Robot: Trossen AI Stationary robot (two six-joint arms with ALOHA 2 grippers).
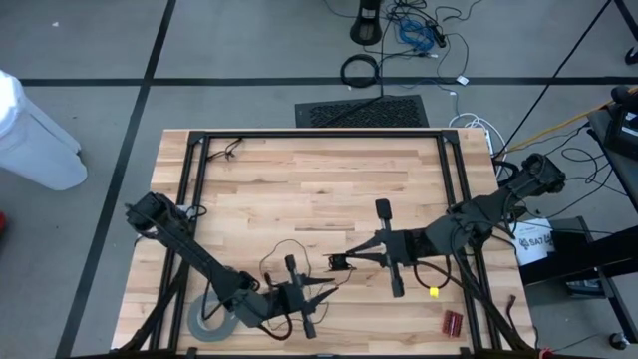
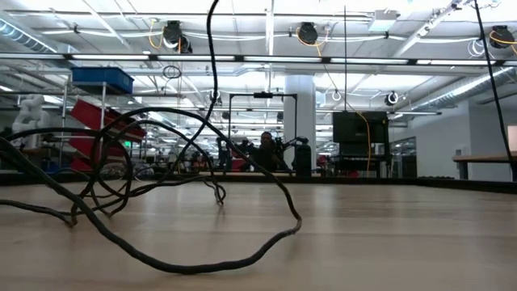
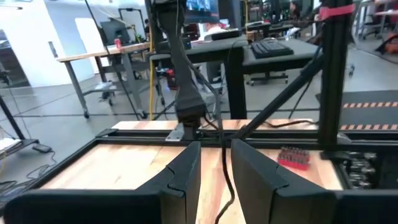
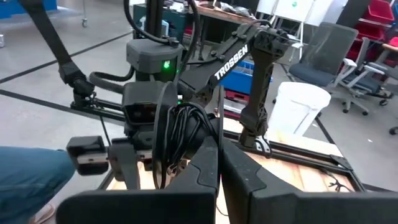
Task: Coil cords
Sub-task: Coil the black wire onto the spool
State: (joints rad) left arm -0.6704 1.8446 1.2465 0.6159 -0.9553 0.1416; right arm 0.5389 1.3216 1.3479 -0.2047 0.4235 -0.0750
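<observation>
The thin dark cord (image 1: 282,251) loops at lower centre of the wooden table (image 1: 319,179). The left gripper (image 1: 321,295) is part open around it; the right gripper (image 1: 344,261) is clenched on the rim of its spool. A grey tape roll (image 1: 209,321) lies lower left, a red block (image 1: 453,322) lower right.

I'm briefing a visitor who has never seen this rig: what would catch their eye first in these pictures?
Probably the two dark arms meeting over the near middle of the wooden table, the left gripper and right gripper close together with a thin dark wire looping between them. In the low view that wire sprawls in big loose loops across the tabletop. A grey tape roll lies at the table's near left edge.
</observation>
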